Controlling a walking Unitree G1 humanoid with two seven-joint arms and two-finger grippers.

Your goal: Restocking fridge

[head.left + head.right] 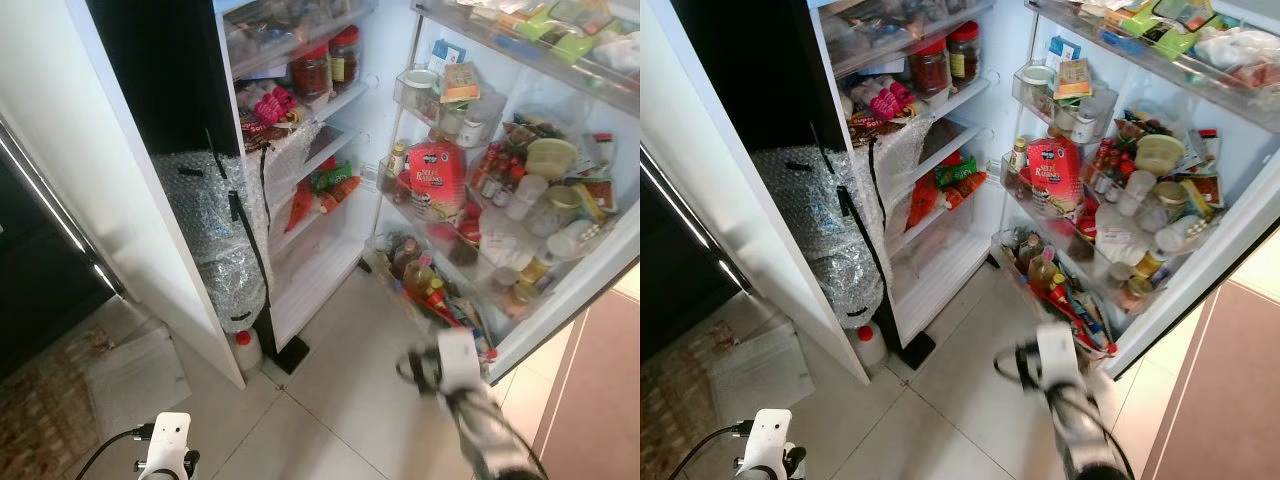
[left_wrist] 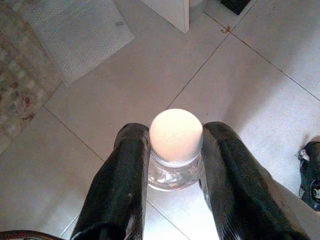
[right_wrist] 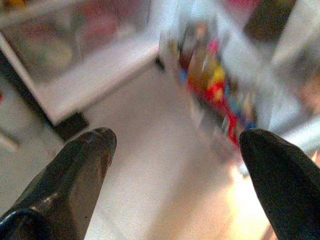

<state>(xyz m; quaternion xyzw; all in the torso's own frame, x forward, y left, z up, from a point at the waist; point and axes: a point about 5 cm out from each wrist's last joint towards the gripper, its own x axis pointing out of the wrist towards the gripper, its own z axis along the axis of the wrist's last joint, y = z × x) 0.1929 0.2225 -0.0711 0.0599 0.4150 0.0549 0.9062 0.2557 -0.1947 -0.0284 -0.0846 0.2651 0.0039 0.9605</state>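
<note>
A small bottle [image 2: 175,150] was gripped upright in the left pincer [image 2: 172,165], low before the open fridge [image 1: 300,250]; the right pincer [image 3: 175,165] was held open, nearer the door shelves [image 1: 440,290].

Clear white-capped bottle [image 2: 175,150] upright between left fingers [image 2: 122,185].

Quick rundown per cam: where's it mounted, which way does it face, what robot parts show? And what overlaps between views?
Left eye: head, looking forward and down at the open fridge and door shelves; right arm low right, left wrist bottom left.
Right eye: same head, same scene.
Left wrist: along the left gripper, down at the floor tiles; jaws shut on a capped bottle.
Right wrist: along the right gripper, jaws open, blurred, toward the fridge.
Shared: red-labelled bottles low in the door, in eye and right wrist views.
</note>
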